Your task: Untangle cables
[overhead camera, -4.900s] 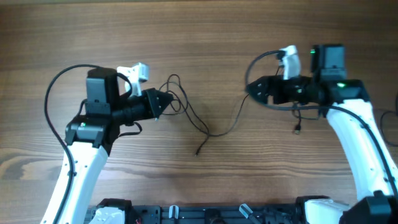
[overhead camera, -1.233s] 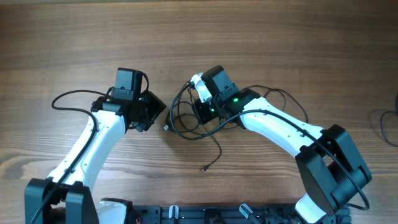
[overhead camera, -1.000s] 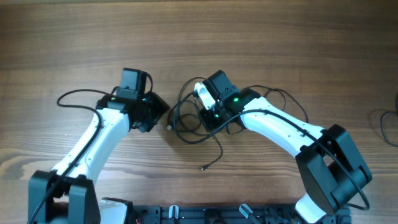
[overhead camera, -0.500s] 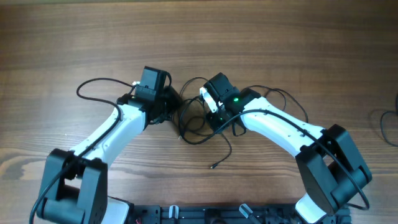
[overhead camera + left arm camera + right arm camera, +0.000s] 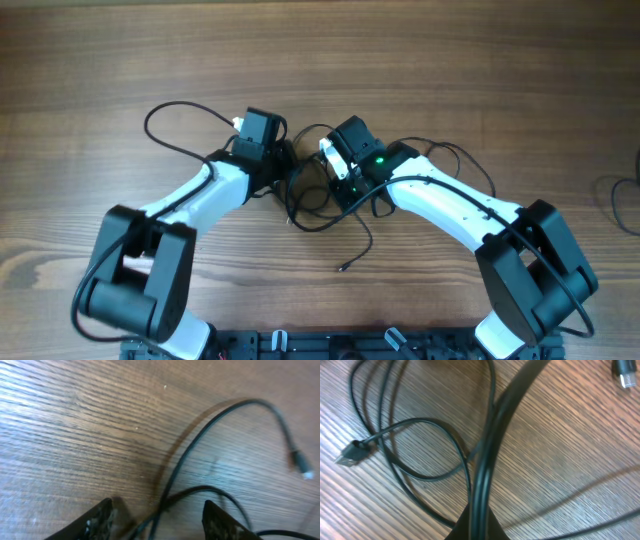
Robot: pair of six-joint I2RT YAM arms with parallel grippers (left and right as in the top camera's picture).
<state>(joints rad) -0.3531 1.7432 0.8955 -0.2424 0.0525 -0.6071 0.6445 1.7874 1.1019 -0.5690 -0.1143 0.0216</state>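
Close the left gripper (image 5: 159,512), now half spread and holding nothing, on just one strand of the cables (image 5: 181,458) lying between its fingers, then draw outward slowly. Look for the bunch at the centre of the table (image 5: 450,60), between both arms. Keep the right gripper (image 5: 476,525) pinched tight on its strand as anchor. Mind the loose plug (image 5: 351,453) catching in a loop.

This looks like a robotics lab bench. A white-and-black left arm (image 5: 190,200) and right arm (image 5: 450,205) rise from a black frame (image 5: 340,346) at the edge of a wood-grain table (image 5: 100,60), with thin black cables (image 5: 312,222) lying between them.
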